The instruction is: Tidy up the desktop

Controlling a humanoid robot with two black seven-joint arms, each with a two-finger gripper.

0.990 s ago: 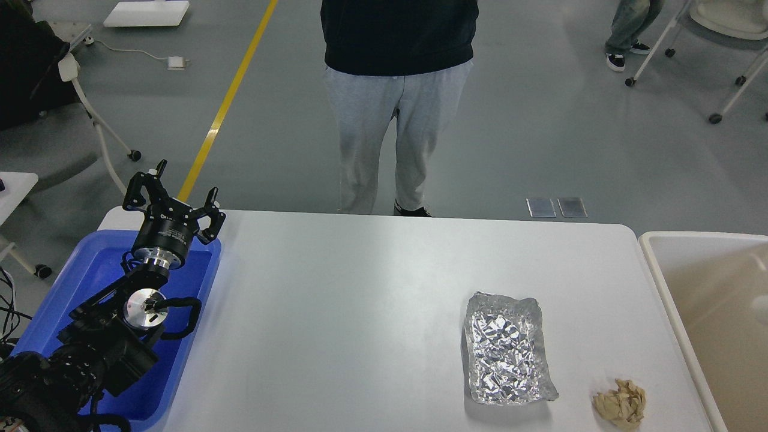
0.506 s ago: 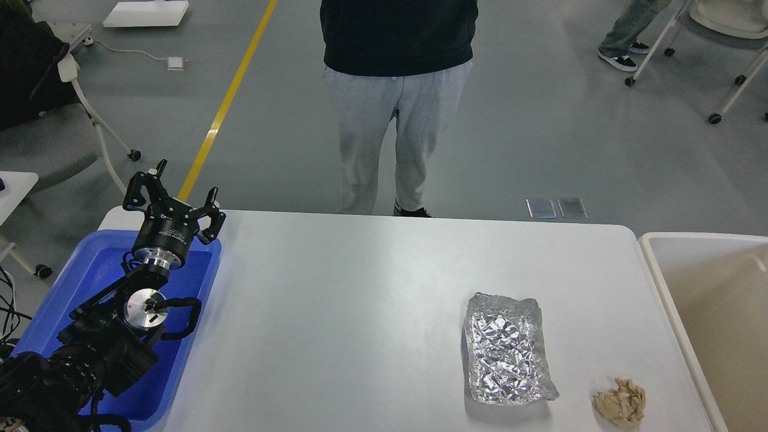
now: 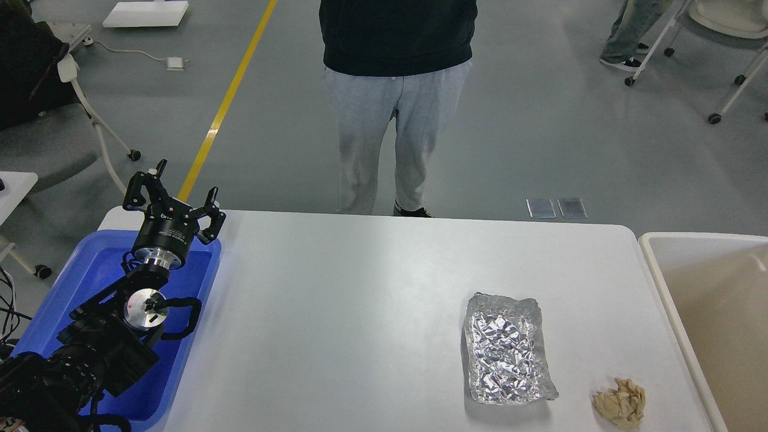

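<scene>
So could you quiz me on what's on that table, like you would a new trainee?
1. True or false: the foil tray lies inside the blue tray.
2. Which lies nearest the cream bin? A) foil tray B) crumpled paper C) left gripper
3. Fill in: the left gripper's fingers are spread ____.

Key: 1 false, it lies on the desktop; 2 B; 3 open.
</scene>
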